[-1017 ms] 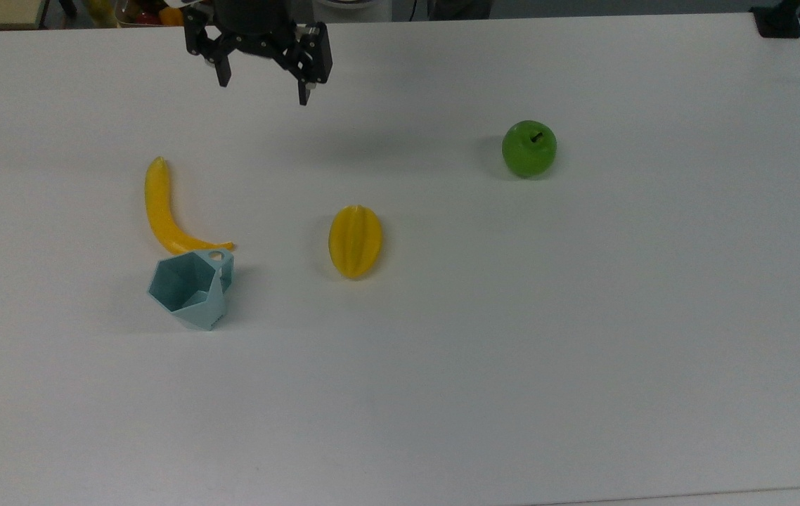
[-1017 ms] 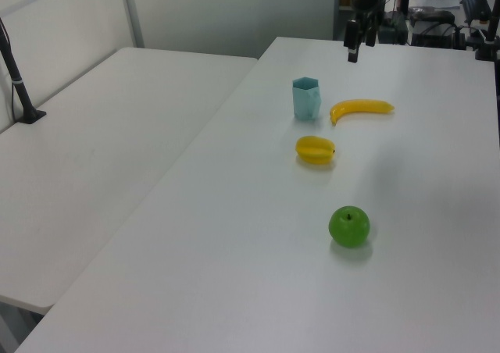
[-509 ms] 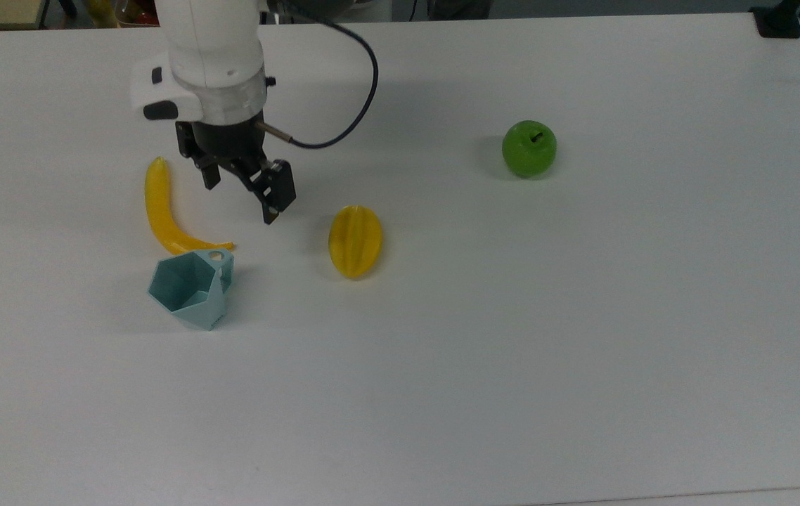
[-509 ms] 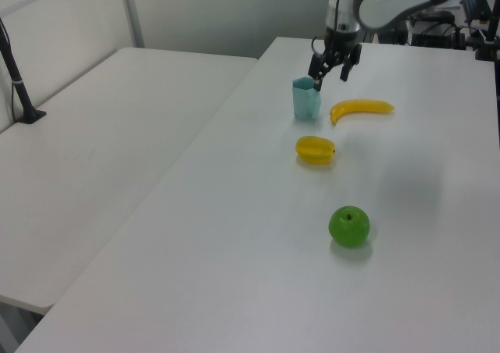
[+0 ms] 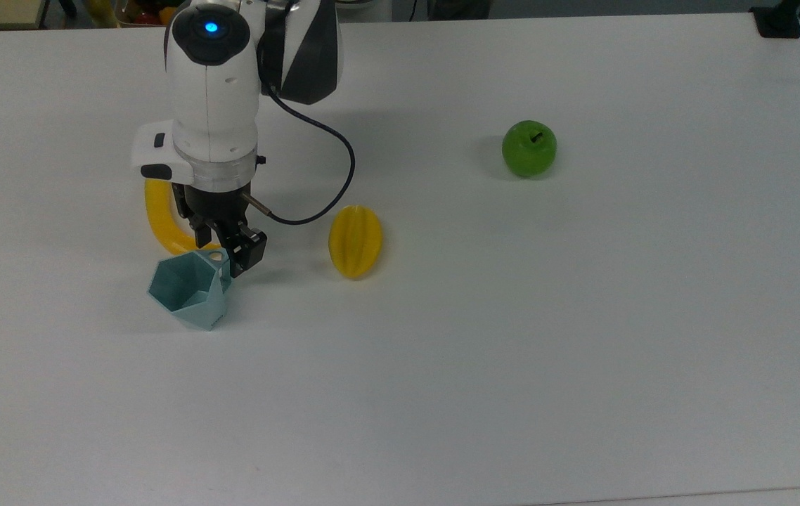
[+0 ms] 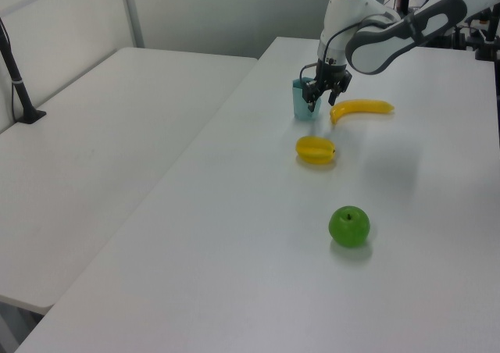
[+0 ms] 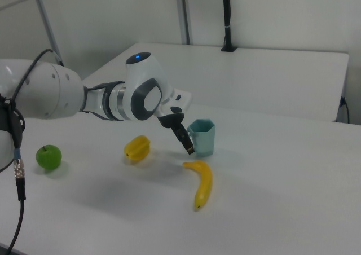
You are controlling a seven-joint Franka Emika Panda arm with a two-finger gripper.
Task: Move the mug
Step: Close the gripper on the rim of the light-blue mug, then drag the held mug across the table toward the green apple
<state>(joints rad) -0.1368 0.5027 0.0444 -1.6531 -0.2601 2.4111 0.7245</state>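
Jaws: spread apart, gripping nothing, hanging fingers-down just over the counter (image 5: 512,365). Set right at the mug (image 5: 185,292), on the side of its tab handle (image 5: 215,256). In the top view, mug down and to the left of the jaws, close enough that one finger looks to be touching, or almost touching, the handle-side wall. Other finger farther up, toward the banana (image 5: 156,211). In the left view, one finger drawn across the mug's rim and the other outside it, so probably straddling that wall; not certain from these angles whether a finger is really inside the mouth.

Mug upright on the counter, mouth up, faceted sides narrowing toward the base. No real long axis: about as tall as wide, so treat the vertical as the axis. Handle tab at the rim, pointing to the top view's upper right, straight at the jaws. Opening line of the fingers running roughly across that wall, which suits a pinch on the rim beside the tab.

Judgement: little travel left before closing, a short drop or a nudge toward the mug at most. Light plastic, so likely to tip or skid away if a finger pushes the wall before the pinch is made.

Next out, banana just behind the mug, its end nearly touching the handle side and partly under the arm. Then starfruit (image 5: 356,241), off to the top view's right, apart from the mug. Farthest, apple (image 5: 528,148), well apart at the top view's upper right.
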